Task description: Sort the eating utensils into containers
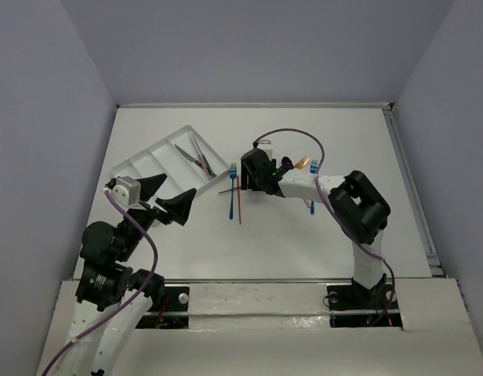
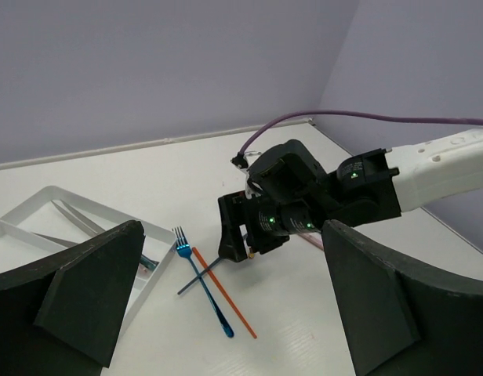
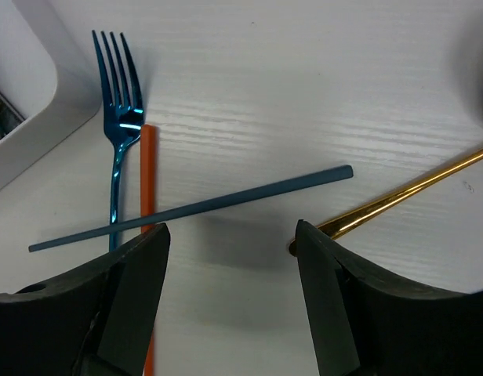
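Two fingers stood apart on my left gripper (image 1: 167, 197), empty, at the near edge of the white tray (image 1: 147, 162). Just right of the tray lay a blue fork (image 3: 116, 133), an orange stick (image 3: 147, 172) and a grey-blue rod (image 3: 226, 200) across both. Further right of the tray my right gripper (image 3: 230, 243) hung over the rod, fingers apart. I judged the rod light, stiff and slippery. I'd pinch its middle, away from the gold handle (image 3: 406, 192).

Right gripper (image 1: 253, 176): low over mid-worktop, pointed down, jaws spread, elbow bent high toward the right edge. Left gripper (image 1: 168, 196): raised by the left edge, jaws spread wide.
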